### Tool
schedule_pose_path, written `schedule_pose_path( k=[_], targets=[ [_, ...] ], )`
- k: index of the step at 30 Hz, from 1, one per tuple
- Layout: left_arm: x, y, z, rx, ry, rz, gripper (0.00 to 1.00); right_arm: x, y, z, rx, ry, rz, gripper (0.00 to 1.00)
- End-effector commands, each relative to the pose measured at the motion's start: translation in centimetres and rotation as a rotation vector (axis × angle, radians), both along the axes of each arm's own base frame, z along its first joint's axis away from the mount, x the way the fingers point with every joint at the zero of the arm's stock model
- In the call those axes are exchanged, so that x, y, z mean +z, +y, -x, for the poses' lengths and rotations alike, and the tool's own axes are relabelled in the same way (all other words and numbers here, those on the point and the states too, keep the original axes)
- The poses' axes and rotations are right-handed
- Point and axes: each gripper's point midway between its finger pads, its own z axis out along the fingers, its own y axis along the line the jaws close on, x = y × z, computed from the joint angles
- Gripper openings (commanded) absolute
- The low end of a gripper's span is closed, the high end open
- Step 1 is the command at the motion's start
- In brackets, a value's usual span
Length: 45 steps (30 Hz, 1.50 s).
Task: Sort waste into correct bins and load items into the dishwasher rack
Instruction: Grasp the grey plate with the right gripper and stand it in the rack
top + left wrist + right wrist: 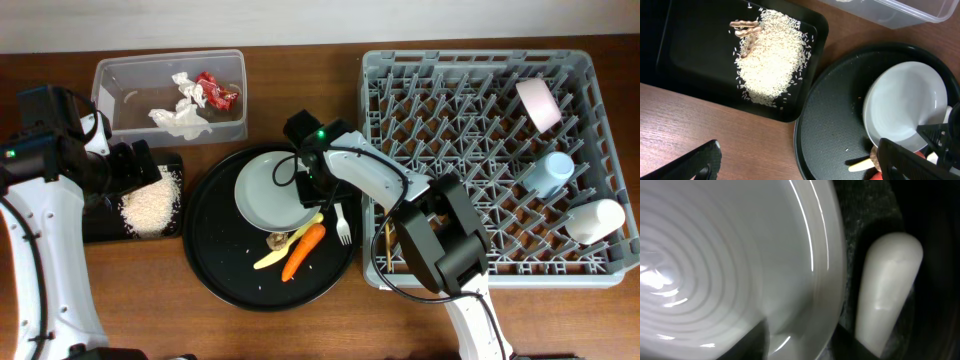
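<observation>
White plate (268,188) lies on the round black tray (215,262), its rim between the right claw's (303,183) fingers; whether they grip it, I cannot tell. Left claw (805,167) gapes wide.

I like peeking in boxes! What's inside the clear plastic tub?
Inside the clear plastic tub lie a crumpled red wrapper and crumpled white tissue. Whatever might sit beneath the tissue is covered, so that cannot be told.
</observation>
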Motion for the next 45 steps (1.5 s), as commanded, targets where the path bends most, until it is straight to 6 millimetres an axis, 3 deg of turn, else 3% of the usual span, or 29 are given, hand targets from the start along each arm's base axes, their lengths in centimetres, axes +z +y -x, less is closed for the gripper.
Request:
schedule_pose_path(
  k=[1,2,4,5,7,8,9,11,13,16,17,20,22,26,27,32,37,40,42,45],
  targets=[
    [0.3,-0.1,0.1,0.008,-0.012,0.011,0.99,-0.2,0.2,-0.1,-0.007,0.004,0.008,0.13],
    [0.3,-0.1,0.1,0.008,-0.012,0.011,0.99,0.2,0.3,-0.2,-0.006,0.004,0.008,0.07],
    [0.3,-0.1,0.1,0.008,-0.012,0.011,0.99,3.0,0.6,-1.5,0.003,-0.065,-0.005,0.04],
    [0.3,-0.1,0.1,0.008,-0.012,0.011,0.99,7.0,0.1,-3.3,0.007,-0.178,0.018,0.04],
    [0.3,-0.1,0.1,0.008,-0.012,0.011,0.99,11.3,-0.7,-5.0,-0.005,-0.289,0.033,0.04],
    [0.3,-0.1,0.1,0.008,-0.012,0.011,0.99,16.3,-2.9,-6.9,-0.059,-0.405,0.061,0.04],
    [0.3,-0.1,0.1,0.008,-0.012,0.011,0.99,19.7,-5.0,-7.9,-0.104,-0.478,0.078,0.04],
    [0.3,-0.1,0.1,0.008,-0.012,0.011,0.99,25.3,-10.0,-9.6,-0.173,-0.602,0.118,0.04],
    [0.3,-0.1,0.1,0.008,-0.012,0.011,0.99,30.8,-19.1,-10.4,-0.322,-0.743,0.276,0.04],
    [0.3,-0.1,0.1,0.008,-0.012,0.011,0.99,34.5,-32.1,-9.2,-0.581,-0.820,0.686,0.04],
    [0.3,-0.1,0.1,0.008,-0.012,0.011,0.99,35.1,-34.7,-8.4,-0.657,-0.830,0.802,0.04],
    [0.3,-0.1,0.1,0.008,-0.012,0.011,0.99,33.3,-39.6,-6.8,-0.771,-0.783,1.037,0.04],
    [0.3,-0.2,0.1,0.008,-0.010,0.012,0.99,31.6,-41.2,-6.6,-0.817,-0.793,1.168,0.04],
    [0.3,-0.2,0.1,0.008,-0.010,0.012,0.99,25.5,-40.8,-7.5,-0.777,-0.722,1.097,0.04],
    [0.3,-0.2,0.1,0.008,-0.010,0.012,0.99,24.1,-40.2,-7.6,-0.758,-0.700,1.064,0.04],
    [0.3,-0.2,0.1,0.008,-0.009,0.012,0.99,22.5,-39.0,-8.2,-0.735,-0.697,1.019,0.04],
    [0.3,-0.2,0.2,0.008,-0.006,0.013,0.99,19.4,-36.8,-9.1,-0.670,-0.640,0.953,0.04],
    [0.3,-0.2,0.2,0.008,-0.007,0.013,0.99,18.0,-33.4,-9.7,-0.599,-0.631,0.878,0.07],
    [0.3,-0.2,0.2,0.008,-0.007,0.013,0.99,16.4,-29.5,-9.8,-0.531,-0.593,0.748,0.12],
    [0.3,-0.2,0.2,0.008,-0.006,0.013,0.99,15.4,-26.7,-9.8,-0.485,-0.570,0.658,0.19]
  ],
)
